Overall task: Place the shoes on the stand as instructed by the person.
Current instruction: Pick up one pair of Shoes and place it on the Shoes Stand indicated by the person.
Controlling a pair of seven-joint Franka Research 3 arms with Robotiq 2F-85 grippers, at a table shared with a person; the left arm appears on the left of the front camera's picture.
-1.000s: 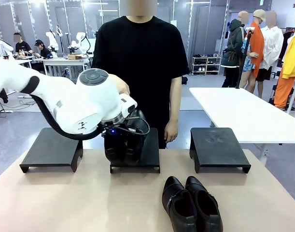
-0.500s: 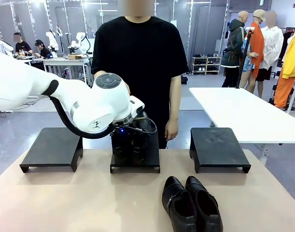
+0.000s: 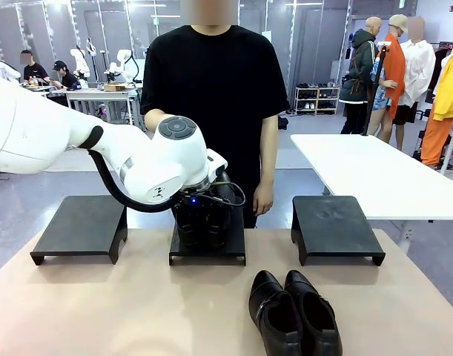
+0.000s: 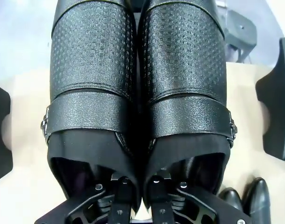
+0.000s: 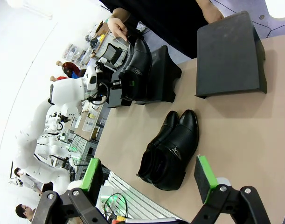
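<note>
Shoes in left hand

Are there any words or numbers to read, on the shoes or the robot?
None can be read.
The buckled shoes bear only a dotted pattern.
The left arm has a small dark mark, a sign, not letters.
Anything farther off is too small to read.

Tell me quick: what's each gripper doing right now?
Left gripper: shut on the buckled shoes, at the middle stand.
Right gripper: open, empty.

Pr prob. on stand; other tabletop
</note>
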